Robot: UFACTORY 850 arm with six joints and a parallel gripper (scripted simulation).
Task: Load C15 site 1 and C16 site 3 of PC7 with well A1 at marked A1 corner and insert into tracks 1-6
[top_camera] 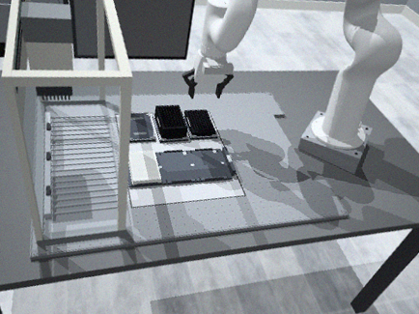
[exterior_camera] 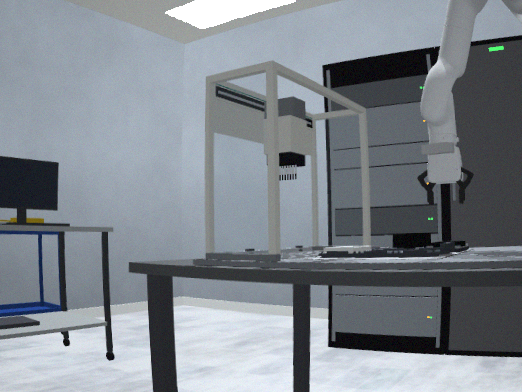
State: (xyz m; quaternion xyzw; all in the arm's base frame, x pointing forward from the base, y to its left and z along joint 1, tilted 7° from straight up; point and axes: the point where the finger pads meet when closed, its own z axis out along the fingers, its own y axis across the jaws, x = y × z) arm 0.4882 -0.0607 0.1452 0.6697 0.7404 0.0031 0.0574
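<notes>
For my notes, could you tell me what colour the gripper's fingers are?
Black fingers on a white arm, clearest in the top view.

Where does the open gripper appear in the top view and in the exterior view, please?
Top: the gripper hangs upper centre, open and holding nothing, above the table behind the row of nests.
Exterior: the gripper is at the right edge, mid-height, before the dark cabinet.
Shared landmark: the instrument's pale frame.

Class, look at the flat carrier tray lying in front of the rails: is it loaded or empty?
Loaded. The carrier tray holds one pale plate, and the other two plates sit in the row beside it.
</notes>
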